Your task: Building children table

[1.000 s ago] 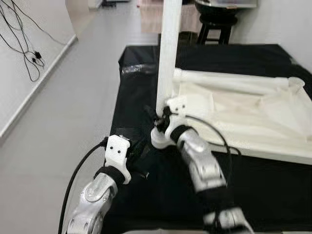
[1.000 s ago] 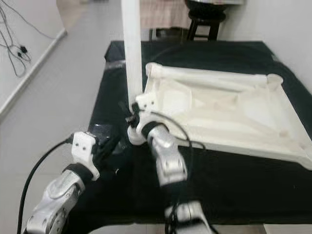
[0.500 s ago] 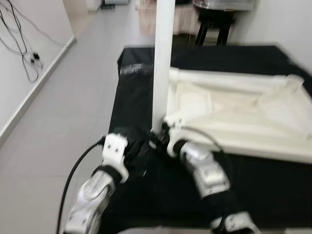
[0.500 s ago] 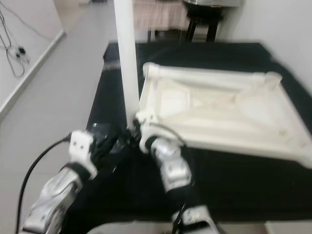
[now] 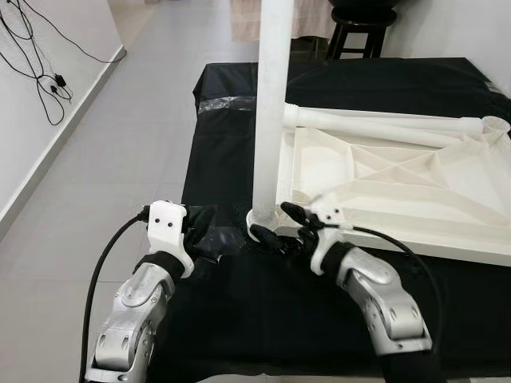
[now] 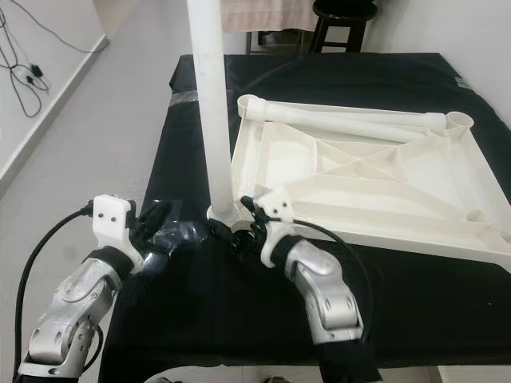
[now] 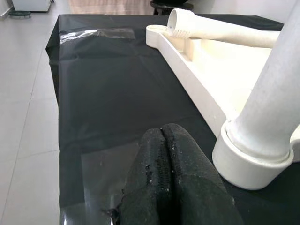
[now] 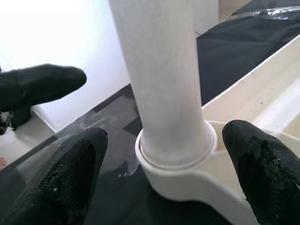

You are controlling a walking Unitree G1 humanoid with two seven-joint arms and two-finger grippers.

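The white tabletop (image 5: 383, 179) lies upside down on the black-covered surface (image 5: 231, 144), ribs showing. One white leg (image 5: 270, 104) stands upright in the socket at its near left corner, and a second leg (image 6: 351, 120) lies flat along the far edge. The right hand (image 8: 164, 178) has its fingers (image 8: 70, 173) spread wide on either side of the upright leg's base, not gripping it. The left hand (image 7: 166, 178) sits just left of that corner, low over the cloth near a strip of clear tape (image 7: 101, 164), fingers pressed together, holding nothing. A dark stool (image 5: 363, 28) stands beyond the far end.
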